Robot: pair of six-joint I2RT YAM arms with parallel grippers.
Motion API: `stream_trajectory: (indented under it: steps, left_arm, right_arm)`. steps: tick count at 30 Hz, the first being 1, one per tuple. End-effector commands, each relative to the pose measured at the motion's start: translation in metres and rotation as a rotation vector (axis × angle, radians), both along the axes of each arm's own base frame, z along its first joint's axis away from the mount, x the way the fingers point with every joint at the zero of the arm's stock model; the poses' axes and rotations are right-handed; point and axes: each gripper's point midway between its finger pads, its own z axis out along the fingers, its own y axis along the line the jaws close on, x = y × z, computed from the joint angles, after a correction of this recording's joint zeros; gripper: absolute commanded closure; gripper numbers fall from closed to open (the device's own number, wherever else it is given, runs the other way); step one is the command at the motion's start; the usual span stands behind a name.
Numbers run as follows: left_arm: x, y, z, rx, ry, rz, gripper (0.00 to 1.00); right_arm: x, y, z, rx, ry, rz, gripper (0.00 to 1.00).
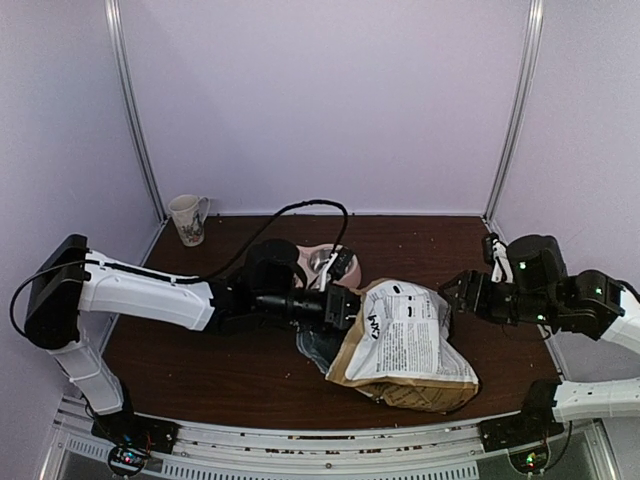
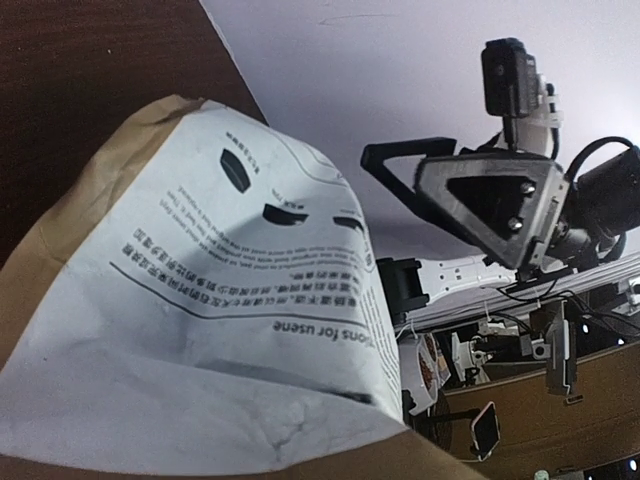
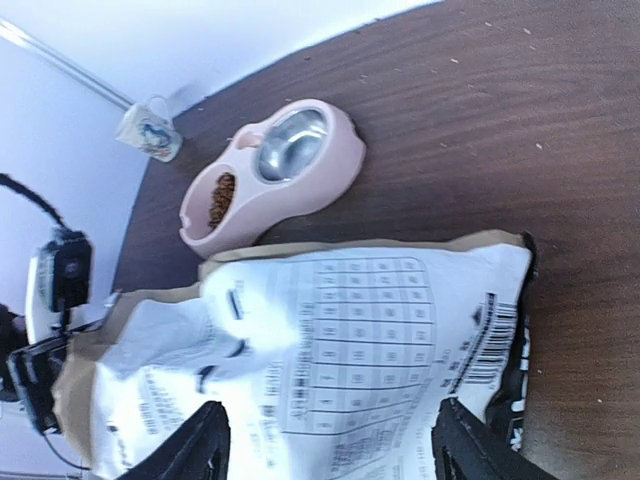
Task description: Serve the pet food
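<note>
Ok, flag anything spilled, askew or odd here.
The paper bag is crumpled and held up by the left claw near the pink double bowl. Small pale specks dot the bare table, like stray crumbs. Nothing looks broken.

Table: bag, bowl (pink), mug.

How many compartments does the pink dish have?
2 in the pink dish. One, at the end nearer the mug, holds pet food; the other, beside it, is a metal cup that looks empty.

left claw — clamped, arm reaching right | right claw — fingers spread
</note>
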Motion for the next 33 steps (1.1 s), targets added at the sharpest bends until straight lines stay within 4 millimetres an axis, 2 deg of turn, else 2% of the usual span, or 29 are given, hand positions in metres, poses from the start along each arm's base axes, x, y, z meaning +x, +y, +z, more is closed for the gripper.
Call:
stream_trajectory:
  steps: [1, 3, 7, 11, 16, 19, 25, 31, 33]
  left_arm:
    - [-0.012, 0.008, 0.090, -0.263, -0.136, -0.034, 1.00]
    - [-0.013, 0.010, 0.092, -0.263, -0.142, -0.029, 1.00]
    - [-0.013, 0.013, 0.092, -0.260, -0.143, -0.026, 1.00]
    - [-0.015, 0.015, 0.092, -0.258, -0.143, -0.026, 1.00]
    - [-0.015, 0.018, 0.093, -0.254, -0.149, -0.018, 1.00]
    - [-0.015, 0.019, 0.096, -0.259, -0.154, -0.016, 1.00]
    - [-0.013, 0.021, 0.098, -0.256, -0.162, -0.004, 1.00]
    - [-0.008, 0.025, 0.104, -0.263, -0.176, 0.026, 1.00]
    - [-0.004, 0.027, 0.102, -0.256, -0.175, 0.038, 1.00]
  right_arm:
    - [-0.006, 0.041, 0.043, 0.058, -0.080, 0.144, 0.29]
    - [-0.010, 0.061, 0.059, 0.049, -0.112, 0.193, 0.28]
    - [-0.018, 0.100, 0.074, 0.011, -0.147, 0.287, 0.29]
    - [-0.025, 0.134, 0.072, -0.030, -0.155, 0.370, 0.29]
    - [-0.030, 0.159, 0.067, -0.084, -0.153, 0.415, 0.30]
    - [-0.027, 0.162, 0.061, -0.141, -0.147, 0.403, 0.34]
    - [-0.024, 0.159, 0.046, -0.270, -0.119, 0.382, 0.49]
    - [-0.025, 0.152, 0.035, -0.358, -0.089, 0.373, 0.50]
    - [-0.026, 0.149, 0.029, -0.383, -0.067, 0.368, 0.56]
